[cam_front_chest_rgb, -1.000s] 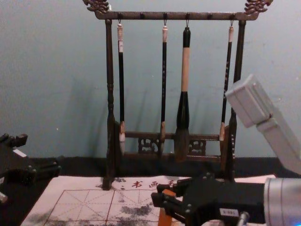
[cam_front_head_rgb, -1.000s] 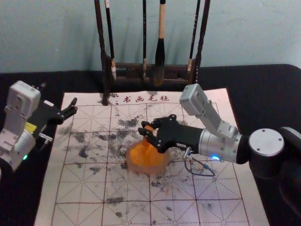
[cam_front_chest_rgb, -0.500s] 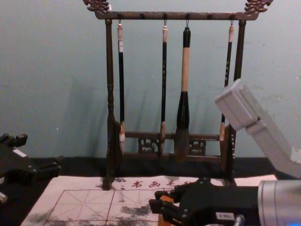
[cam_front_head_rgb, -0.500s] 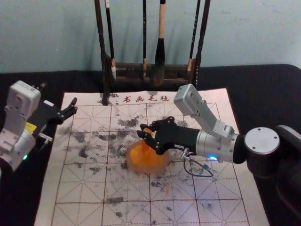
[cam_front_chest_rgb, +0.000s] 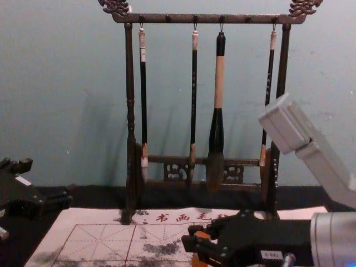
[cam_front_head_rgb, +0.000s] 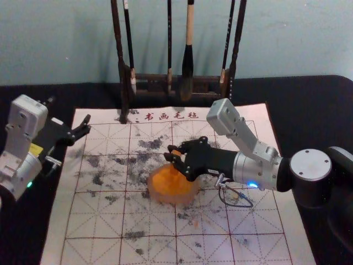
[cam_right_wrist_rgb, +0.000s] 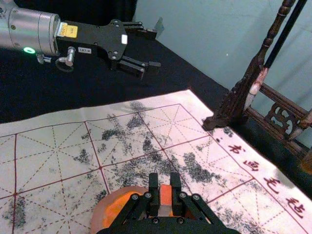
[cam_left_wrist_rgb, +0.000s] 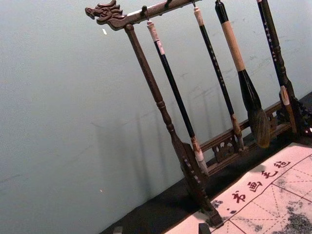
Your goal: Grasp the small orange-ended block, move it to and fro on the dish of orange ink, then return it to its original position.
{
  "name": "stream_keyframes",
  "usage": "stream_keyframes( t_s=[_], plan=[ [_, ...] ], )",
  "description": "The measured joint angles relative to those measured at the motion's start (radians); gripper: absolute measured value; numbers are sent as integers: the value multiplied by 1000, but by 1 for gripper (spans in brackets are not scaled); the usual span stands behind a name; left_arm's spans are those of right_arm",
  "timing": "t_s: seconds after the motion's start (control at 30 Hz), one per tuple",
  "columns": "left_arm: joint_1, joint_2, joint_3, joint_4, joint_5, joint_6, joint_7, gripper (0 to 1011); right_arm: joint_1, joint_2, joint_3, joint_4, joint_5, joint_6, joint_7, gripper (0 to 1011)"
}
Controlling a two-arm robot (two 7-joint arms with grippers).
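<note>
Orange-ended block (cam_front_head_rgb: pixel 176 152), small and roughly upright: its long axis runs up and down, one end pointing up and the other down toward the dish (cam_front_head_rgb: pixel 190 195). Orange ink (cam_front_head_rgb: pixel 170 185) lies inside the dish; whether the block's lower end touches it, I cannot tell. The right gripper (cam_front_head_rgb: pixel 174 153) reaches in from the right side, its jaws closed on the block, one on either side. In the right wrist view the block sits right between the fingertips, its orange end face showing there with a greyish part beside it. Under the dish is a pale writing mat (cam_front_head_rgb: pixel 251 221), ruled with red squares and blotched with dark ink. Over at the left, beyond the mat's edge, the left gripper (cam_front_head_rgb: pixel 68 112) is parked, its jaws apart with nothing between them. Farther back, red characters (cam_front_head_rgb: pixel 171 116) run along the mat's far edge. Behind them stands a dark wooden rack (cam_front_chest_rgb: pixel 130 111) with four hanging brushes (cam_front_chest_rgb: pixel 219 83), on black cloth (cam_front_head_rgb: pixel 309 110), and last comes the grey-blue wall (cam_front_head_rgb: pixel 287 38).
</note>
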Motion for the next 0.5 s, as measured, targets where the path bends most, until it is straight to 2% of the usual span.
stream_keyframes(
  t_s=[0.5],
  plan=[
    [0,0,0,0,0,0,0,1001,-12,19,8,-21,3,-2,5,143]
  ],
)
